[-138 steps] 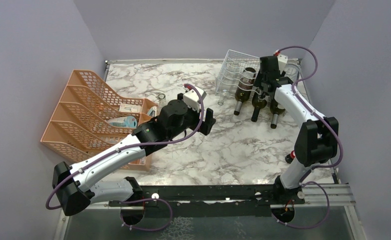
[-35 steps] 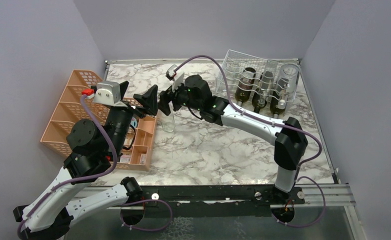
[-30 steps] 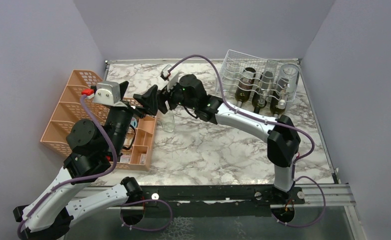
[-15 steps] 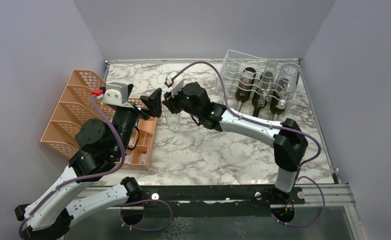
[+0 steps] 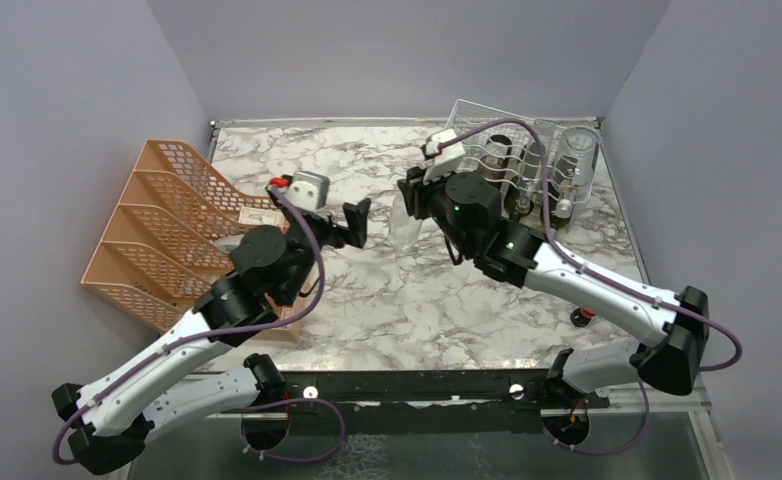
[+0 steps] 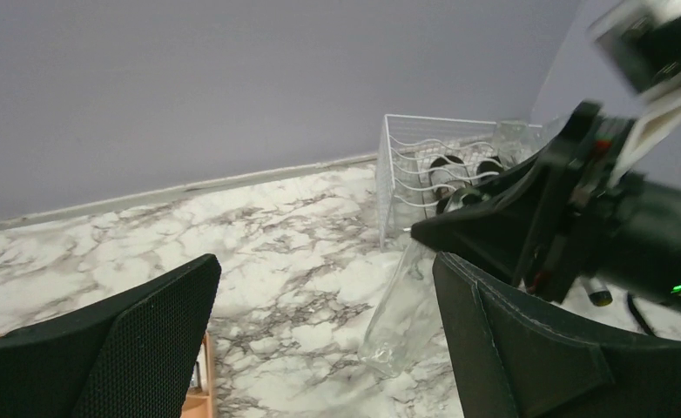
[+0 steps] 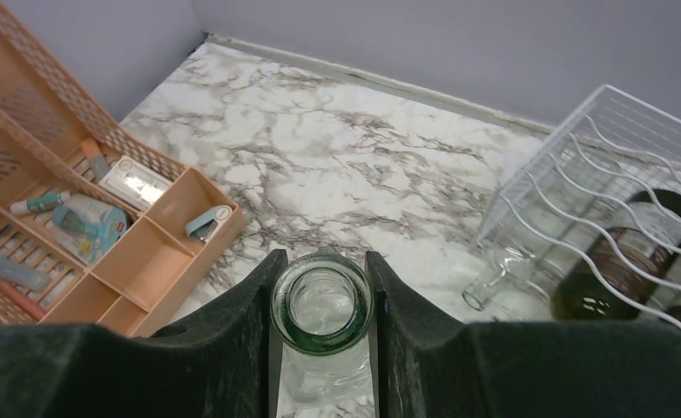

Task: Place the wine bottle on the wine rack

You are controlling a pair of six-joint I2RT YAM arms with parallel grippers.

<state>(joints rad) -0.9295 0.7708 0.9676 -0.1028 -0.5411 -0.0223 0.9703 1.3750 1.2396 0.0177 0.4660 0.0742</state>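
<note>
Wine bottle clamped at the neck by the right fingers, tilted over the desk just beside the wine rack.
We're looking straight down its open mouth, a pad pressed on each side; whether its base touches the marble, we can't tell. The rack is busy: dark bottles lie in the wavy cradles, with a clear bottle at the right end. The left fingers are spread wide, gripping nothing, near the orange organizer. We see its front tray holding small bits in its compartments: a tube, a card, a blue-and-white gadget.
</note>
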